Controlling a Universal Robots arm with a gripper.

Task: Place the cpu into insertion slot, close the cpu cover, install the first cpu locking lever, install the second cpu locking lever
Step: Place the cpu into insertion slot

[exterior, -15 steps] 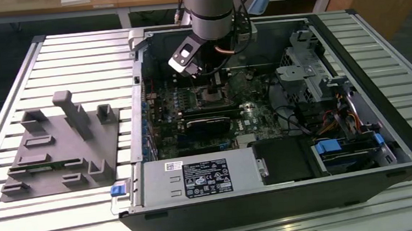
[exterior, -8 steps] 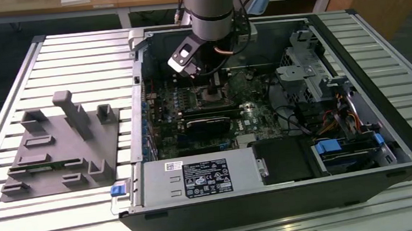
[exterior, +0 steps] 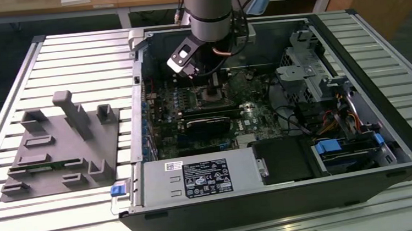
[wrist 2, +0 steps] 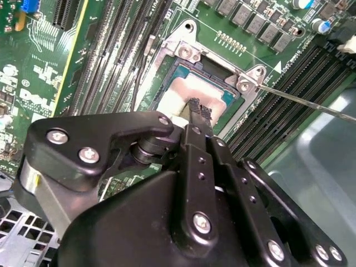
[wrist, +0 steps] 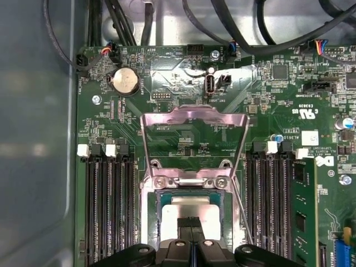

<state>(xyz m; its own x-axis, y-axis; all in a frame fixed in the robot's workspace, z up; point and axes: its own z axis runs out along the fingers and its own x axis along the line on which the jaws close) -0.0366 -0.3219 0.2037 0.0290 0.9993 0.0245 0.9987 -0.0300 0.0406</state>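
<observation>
The cpu [wrist: 189, 207] lies flat inside the insertion slot [wrist: 149, 214]; the gripper [wrist: 189, 223] hangs directly over the slot, its fingers pressed together with nothing between them and their tips at the chip's face; the cpu cover [wrist: 194, 113] stands swung open from the slot's hinge edge, on the far side of the slot from the fingers.

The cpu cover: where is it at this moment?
In the first wrist view the cpu cover stands swung open at the edge of the insertion slot away from the gripper, with memory slots on either side.
</observation>
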